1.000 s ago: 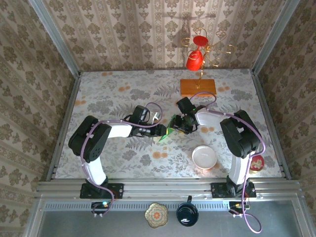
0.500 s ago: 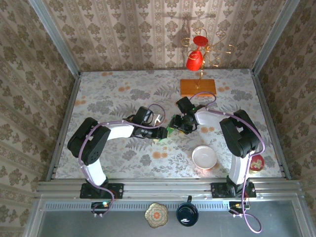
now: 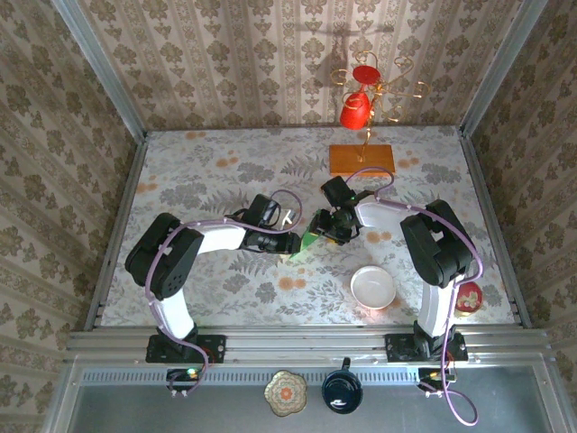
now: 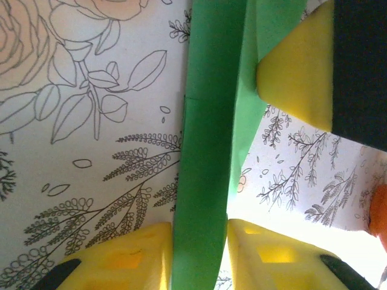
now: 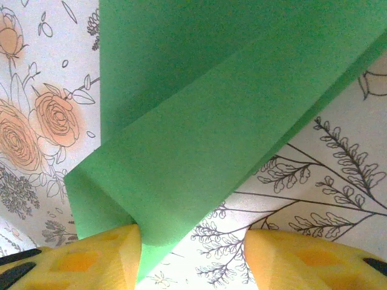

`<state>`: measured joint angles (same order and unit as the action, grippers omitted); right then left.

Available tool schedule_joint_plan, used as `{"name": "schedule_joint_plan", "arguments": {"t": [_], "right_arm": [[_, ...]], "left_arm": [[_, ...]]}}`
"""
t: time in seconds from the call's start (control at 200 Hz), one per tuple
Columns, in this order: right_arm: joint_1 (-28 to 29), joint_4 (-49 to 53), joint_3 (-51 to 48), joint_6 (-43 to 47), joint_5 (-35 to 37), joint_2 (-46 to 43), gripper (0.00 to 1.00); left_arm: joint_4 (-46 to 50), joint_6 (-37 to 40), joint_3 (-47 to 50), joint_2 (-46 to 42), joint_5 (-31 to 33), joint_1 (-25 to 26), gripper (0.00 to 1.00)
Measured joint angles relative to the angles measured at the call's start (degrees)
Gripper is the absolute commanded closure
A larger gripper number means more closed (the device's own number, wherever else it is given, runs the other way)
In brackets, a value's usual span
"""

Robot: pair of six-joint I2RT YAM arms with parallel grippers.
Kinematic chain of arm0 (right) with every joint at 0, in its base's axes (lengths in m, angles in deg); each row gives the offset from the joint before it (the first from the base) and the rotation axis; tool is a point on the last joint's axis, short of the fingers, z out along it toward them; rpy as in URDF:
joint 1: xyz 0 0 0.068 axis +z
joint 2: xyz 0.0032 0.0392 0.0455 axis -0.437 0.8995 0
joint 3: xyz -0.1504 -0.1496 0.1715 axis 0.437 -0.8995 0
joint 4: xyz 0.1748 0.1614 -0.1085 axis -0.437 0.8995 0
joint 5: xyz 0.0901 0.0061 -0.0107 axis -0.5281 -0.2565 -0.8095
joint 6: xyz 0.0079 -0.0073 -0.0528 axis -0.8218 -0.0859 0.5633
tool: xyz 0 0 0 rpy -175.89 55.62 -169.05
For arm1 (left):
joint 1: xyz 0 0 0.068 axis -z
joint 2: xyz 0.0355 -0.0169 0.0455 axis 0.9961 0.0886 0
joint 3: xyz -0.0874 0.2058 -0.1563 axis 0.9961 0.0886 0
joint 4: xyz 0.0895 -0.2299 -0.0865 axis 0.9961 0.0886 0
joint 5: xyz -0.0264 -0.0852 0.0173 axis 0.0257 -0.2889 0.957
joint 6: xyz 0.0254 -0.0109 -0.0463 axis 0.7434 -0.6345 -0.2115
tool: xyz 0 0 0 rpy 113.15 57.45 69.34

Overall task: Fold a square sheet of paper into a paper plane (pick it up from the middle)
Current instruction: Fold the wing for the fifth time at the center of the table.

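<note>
The paper plane is a narrow, folded piece of bright green paper between the two grippers at the table's middle. In the left wrist view the paper plane runs as a long strip between my yellow fingers, which stand on both its sides; my left gripper is closing on it. My right gripper stands open over the plane's other end. There a broad folded flap of the paper plane rests against one finger, and the other finger stands well apart from it. The right gripper's yellow finger touches the paper's upper end.
An orange wooden slab carries a gold stand with a red cup at the back. A white bowl sits near the front right, and a red object lies by the right arm's base.
My left gripper has barely moved. The green paper now shows wider between the two grippers. The right arm has barely moved.
</note>
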<state>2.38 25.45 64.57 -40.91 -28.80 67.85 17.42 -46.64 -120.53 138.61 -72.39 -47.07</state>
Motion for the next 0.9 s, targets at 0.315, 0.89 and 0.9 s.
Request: {"name": "schedule_joint_plan", "arguments": {"t": [0.315,0.89,0.9], "right_arm": [[0.0,0.81,0.7,0.22,-0.02,0.39,0.46],[-0.02,2.95,2.16,0.48,0.0,1.95,0.49],[-0.02,2.97,2.21,0.48,0.0,1.97,0.49]], "left_arm": [[0.55,0.15,-0.31,0.42,0.9,-0.07,0.78],[3.17,0.15,-2.14,1.55,0.98,-0.33,0.8],[3.34,0.15,-2.25,1.62,0.98,-0.33,0.8]]}}
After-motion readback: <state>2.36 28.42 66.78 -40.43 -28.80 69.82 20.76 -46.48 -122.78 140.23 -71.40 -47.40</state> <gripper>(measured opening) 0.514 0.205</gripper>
